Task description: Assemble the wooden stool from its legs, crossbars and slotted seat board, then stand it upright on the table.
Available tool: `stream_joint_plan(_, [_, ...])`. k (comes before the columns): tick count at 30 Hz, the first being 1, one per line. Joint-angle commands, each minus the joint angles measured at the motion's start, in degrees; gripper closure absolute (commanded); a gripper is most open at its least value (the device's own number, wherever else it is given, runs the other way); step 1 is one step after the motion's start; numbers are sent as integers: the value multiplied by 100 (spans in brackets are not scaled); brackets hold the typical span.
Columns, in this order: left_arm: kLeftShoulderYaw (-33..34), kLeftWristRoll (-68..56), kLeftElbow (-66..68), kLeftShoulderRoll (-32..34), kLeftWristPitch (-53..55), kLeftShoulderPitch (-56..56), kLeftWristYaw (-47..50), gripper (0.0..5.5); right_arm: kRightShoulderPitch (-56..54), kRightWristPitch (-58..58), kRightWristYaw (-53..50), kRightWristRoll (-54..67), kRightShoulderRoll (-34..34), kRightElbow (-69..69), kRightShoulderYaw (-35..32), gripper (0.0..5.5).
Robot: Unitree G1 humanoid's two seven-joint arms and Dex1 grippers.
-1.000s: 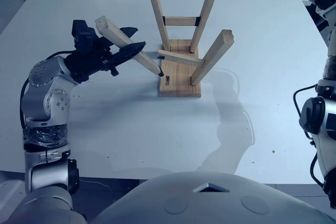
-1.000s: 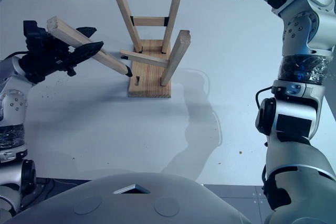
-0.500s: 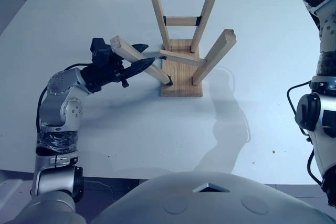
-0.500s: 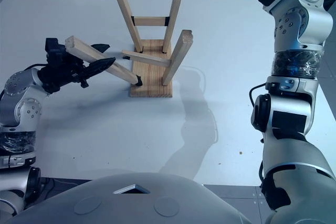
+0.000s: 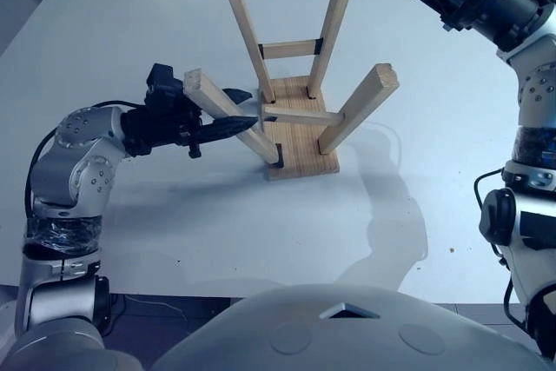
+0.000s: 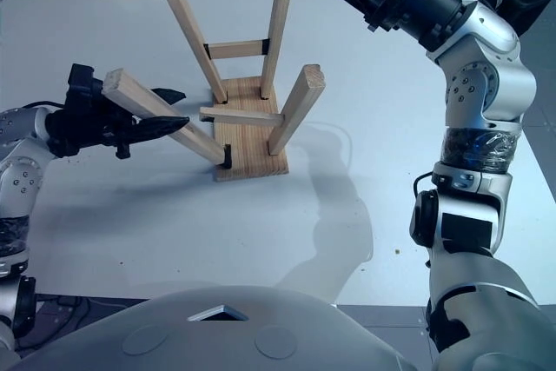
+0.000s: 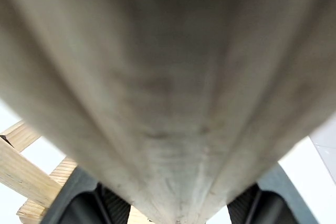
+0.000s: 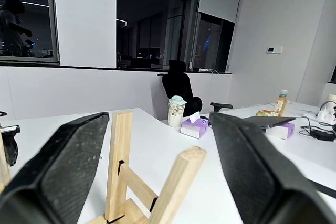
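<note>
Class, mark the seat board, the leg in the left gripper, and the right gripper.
seat board (image 5: 302,157): left eye view, bare near end.
held leg (image 5: 252,132): left eye view, lower shaft near the board.
right gripper (image 8: 157,119): right wrist view, midway between its open fingertips.

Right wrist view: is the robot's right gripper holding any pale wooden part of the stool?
No: the right gripper has its dark padded fingers spread open with nothing gripped, and the pale wooden stool legs stand farther off.
</note>
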Motion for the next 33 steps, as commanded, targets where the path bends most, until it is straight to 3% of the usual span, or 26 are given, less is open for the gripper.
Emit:
stream_joint_plan(1, [-240, 187, 187, 235, 246, -337, -319, 346, -35, 38, -86, 19, 6, -16, 9, 197])
stream_joint_plan(8, [-511, 447, 611, 112, 96, -763, -614, 346, -52, -16, 85, -123, -28, 80, 259, 197])
stream_joint_plan(23, [-412, 821, 1259, 33, -417, -855, -648, 346, -225, 8, 378, -209, -84, 339, 507, 197])
stream_joint_plan(33, [-659, 1368, 2108, 85, -901, -1613, -967, 346, -50, 74, 337, -203, 70, 115, 581, 197])
